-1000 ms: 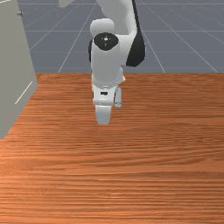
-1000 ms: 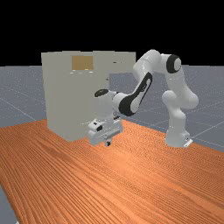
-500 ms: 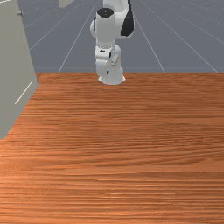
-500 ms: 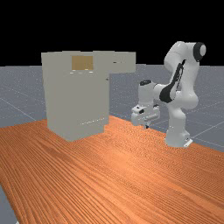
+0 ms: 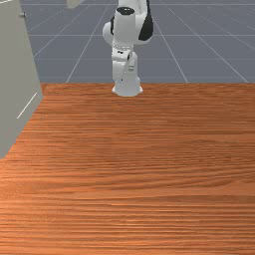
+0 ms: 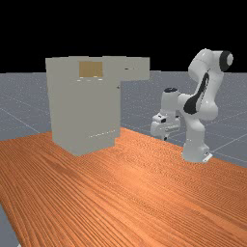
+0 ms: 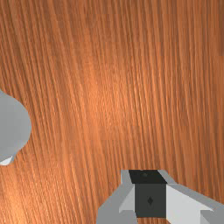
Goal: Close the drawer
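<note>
The drawer (image 6: 136, 69) juts out from the top of the grey-beige cabinet (image 6: 82, 108) toward the far view's right, so it stands open. My gripper (image 6: 165, 138) hangs low near the arm's base, below the drawer and off to the far view's right, apart from both drawer and cabinet. A corner of a pale part (image 5: 74, 2), probably the drawer, shows at the front view's top edge. In the wrist view my gripper (image 7: 148, 177) is over bare wood.
The cabinet's side (image 5: 17, 74) rises at the front view's left. Wooden table (image 6: 140, 193) spreads before the cabinet and arm. The round grey arm base (image 7: 12, 127) stands beside my hand. A tan panel (image 6: 90, 69) is set high in the cabinet.
My hand has drawn back from in front of the cabinet toward the arm's base, mostly in the first half second, then slightly more. Drawer and cabinet have not moved.
</note>
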You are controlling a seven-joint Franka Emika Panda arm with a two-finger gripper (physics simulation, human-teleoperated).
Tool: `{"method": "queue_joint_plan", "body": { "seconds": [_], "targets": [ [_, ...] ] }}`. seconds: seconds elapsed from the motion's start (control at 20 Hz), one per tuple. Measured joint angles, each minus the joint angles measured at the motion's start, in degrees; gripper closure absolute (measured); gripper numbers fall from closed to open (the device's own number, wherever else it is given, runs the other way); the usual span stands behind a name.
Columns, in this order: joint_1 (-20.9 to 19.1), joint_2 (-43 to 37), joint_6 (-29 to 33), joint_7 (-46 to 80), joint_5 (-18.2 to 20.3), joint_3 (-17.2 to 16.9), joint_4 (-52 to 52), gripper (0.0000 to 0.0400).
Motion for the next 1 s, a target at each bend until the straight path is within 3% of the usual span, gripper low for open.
{"method": "queue_joint_plan", "body": {
  "seconds": [0.05, 0.1, 0.15, 0.2, 0.25, 0.4, 0.55, 0.7, 0.9, 1.0],
  "targets": [
    [-4.1, -20.7, -12.6, -6.6, 0.5, -4.4, 0.0, 0.04],
    [-7.4, -37.9, -25.8, -9.6, 0.4, -6.1, 0.0, 0.04],
    [-3.6, -52.6, -36.8, -9.9, -1.1, -0.3, 0.0, 0.04],
    [-13.7, -63.0, -49.2, -14.7, -3.0, -12.3, 1.2, 0.04],
    [-14.0, -63.0, -53.0, -16.6, -3.3, -11.0, 1.2, 0.0398],
    [-16.7, -63.0, -63.4, -20.8, -5.8, -12.0, 5.2, 0.04],
    [-16.0, -61.7, -63.8, -25.2, -9.7, -15.6, 6.2, 0.04],
    [-15.6, -57.2, -60.7, -29.7, -16.4, -22.4, 8.5, 0.04],
    [-11.6, -47.3, -55.3, -40.0, -28.1, -35.4, 16.3, 0.04],
    [-9.1, -41.9, -52.4, -42.6, -32.0, -40.8, 21.1, 0.04]
  ]
}}
